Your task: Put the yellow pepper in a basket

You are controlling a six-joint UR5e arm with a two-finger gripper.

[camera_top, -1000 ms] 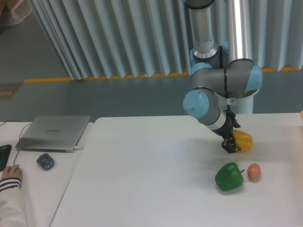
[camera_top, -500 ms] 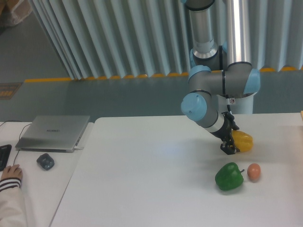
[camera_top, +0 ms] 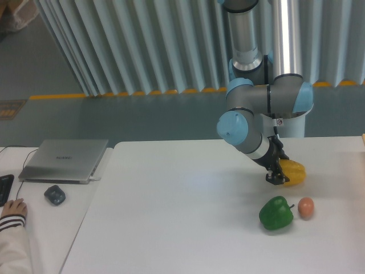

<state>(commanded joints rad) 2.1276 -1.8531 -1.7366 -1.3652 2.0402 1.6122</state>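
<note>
The yellow pepper (camera_top: 294, 172) lies on the white table (camera_top: 182, 200) at the right, glossy and tilted on its side. My gripper (camera_top: 277, 176) reaches down at a slant from the blue-jointed arm (camera_top: 245, 128), and its dark fingers are closed on the pepper's left side. The fingertips sit well above the table surface. The part of the pepper behind the fingers is hidden. The basket is out of view.
A green bell pepper (camera_top: 276, 213) and a small orange-pink fruit (camera_top: 306, 207) lie in front of the yellow one. At the left, a laptop (camera_top: 64, 160), a mouse (camera_top: 55, 195) and a person's hand (camera_top: 12, 212). A tan sliver (camera_top: 363, 140) shows at the right edge.
The arm's elbow shifted slightly left and the wrist turned a little. The yellow pepper nudged slightly right and down under the fingers.
</note>
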